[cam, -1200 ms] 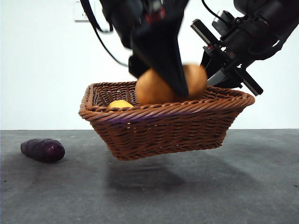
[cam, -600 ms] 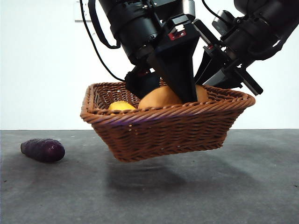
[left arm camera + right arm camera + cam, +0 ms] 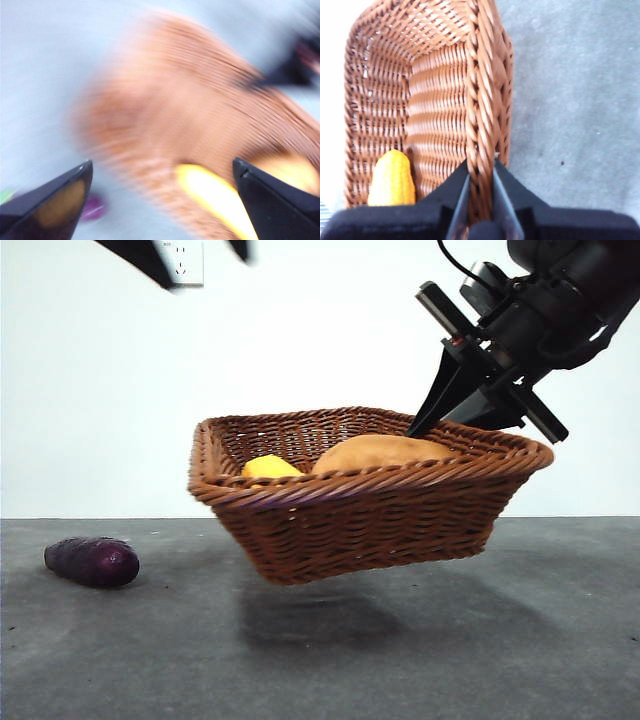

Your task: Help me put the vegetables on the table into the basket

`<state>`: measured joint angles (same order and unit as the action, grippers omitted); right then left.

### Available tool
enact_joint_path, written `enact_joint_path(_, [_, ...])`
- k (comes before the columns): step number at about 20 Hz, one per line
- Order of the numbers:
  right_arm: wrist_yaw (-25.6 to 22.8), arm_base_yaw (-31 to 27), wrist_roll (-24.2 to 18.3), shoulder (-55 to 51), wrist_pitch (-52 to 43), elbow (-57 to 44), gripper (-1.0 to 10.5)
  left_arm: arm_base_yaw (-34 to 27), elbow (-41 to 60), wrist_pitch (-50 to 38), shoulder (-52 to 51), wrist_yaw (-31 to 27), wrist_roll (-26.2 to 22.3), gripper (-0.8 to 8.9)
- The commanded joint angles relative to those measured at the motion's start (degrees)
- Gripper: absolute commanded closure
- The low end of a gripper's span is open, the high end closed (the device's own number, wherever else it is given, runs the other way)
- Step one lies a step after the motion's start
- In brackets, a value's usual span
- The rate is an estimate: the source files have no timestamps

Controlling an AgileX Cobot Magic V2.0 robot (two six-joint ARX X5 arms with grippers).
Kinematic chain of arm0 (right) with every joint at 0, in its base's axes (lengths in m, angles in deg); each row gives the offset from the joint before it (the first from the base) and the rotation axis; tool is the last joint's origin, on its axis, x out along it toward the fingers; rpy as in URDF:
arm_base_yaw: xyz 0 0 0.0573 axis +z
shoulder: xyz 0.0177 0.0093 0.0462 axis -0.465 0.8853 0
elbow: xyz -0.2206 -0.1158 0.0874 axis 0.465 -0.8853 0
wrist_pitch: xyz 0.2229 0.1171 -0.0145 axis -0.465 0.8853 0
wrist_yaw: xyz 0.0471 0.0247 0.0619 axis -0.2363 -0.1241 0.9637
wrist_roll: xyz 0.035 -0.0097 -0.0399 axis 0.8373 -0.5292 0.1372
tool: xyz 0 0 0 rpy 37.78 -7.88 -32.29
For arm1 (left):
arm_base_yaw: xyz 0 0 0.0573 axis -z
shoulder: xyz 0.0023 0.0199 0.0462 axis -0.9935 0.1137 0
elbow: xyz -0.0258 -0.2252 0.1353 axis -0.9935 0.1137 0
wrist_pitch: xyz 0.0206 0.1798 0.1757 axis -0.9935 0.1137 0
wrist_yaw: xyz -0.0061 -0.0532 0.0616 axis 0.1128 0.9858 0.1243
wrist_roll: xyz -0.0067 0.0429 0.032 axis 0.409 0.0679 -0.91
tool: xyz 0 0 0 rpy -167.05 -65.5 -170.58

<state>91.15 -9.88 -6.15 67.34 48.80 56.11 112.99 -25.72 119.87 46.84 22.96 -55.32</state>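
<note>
The brown wicker basket [image 3: 360,520] hangs tilted above the table [image 3: 450,660]. My right gripper [image 3: 420,425] is shut on its right rim, and in the right wrist view [image 3: 480,170] the jaws pinch the braided rim [image 3: 479,100]. The yellow corn cob [image 3: 270,467] [image 3: 392,180] and the orange-brown potato [image 3: 380,452] lie inside the basket. The dark purple eggplant lies on the table at the far left. My left gripper [image 3: 200,260] is high at the top left, open and empty. Its blurred wrist view [image 3: 161,162] shows the basket [image 3: 190,120] below.
A white wall stands behind the table, with a socket plate [image 3: 185,265] at the top left. The basket's shadow [image 3: 320,615] falls on the table beneath it.
My left gripper lowered the potato into the basket, let it go and rose away to the top left. The right gripper kept holding the basket up.
</note>
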Motion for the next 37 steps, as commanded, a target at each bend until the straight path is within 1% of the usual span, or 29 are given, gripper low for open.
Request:
enact_joint_path(1, [2.32,-1.22,-0.13,-0.07,-1.01,2.89,9.6,-7.13,0.20,1.88,-0.55,0.13,7.37,3.42])
enact_joint_path(2, [2.45,-1.95,-0.66,-0.24,0.09,4.48,9.6,-10.05,0.20,3.34,0.02,0.63,7.91,3.42])
enact_joint_path(3, [2.43,-2.67,-2.10,-0.33,2.08,6.62,9.6,-12.09,0.20,4.81,1.16,0.92,9.16,3.42])
enact_joint_path(5, [2.05,-4.02,-5.07,-0.35,6.95,11.45,9.6,-14.32,0.20,6.47,4.61,0.94,11.39,3.42])
enact_joint_path(8, [0.74,-5.68,-9.11,-0.35,13.77,18.14,9.6,-15.10,0.20,7.69,11.19,0.92,16.17,3.42])
enact_joint_path(11, [0.63,-6.84,-12.74,-0.35,20.20,23.43,9.6,-15.10,0.20,7.72,18.16,0.92,20.96,3.42])
enact_joint_path(13, [0.70,-7.45,-14.19,-0.35,22.77,25.46,9.6,-15.10,0.20,8.20,22.38,0.90,24.06,3.42])
enact_joint_path(16, [0.76,-8.24,-14.99,-0.35,23.52,26.32,9.6,-15.65,0.20,8.74,26.99,-0.20,24.46,3.42])
enact_joint_path(19, [0.52,-8.90,-17.07,-0.35,24.55,26.29,9.6,-16.26,0.20,7.43,30.49,-0.83,24.59,3.42])
enact_joint_path(22, [0.50,-8.96,-17.44,-0.35,24.52,26.29,9.6,-16.55,0.22,5.66,33.00,-0.96,25.16,3.42])
enact_joint_path(27, [0.55,-8.96,-18.12,-0.35,24.70,26.29,9.6,-16.87,0.22,3.15,35.43,-0.96,25.77,3.42])
enact_joint_path(37, [0.55,-8.96,-18.80,-0.35,25.77,26.29,9.6,-18.64,0.24,1.03,36.17,-0.94,26.73,3.46])
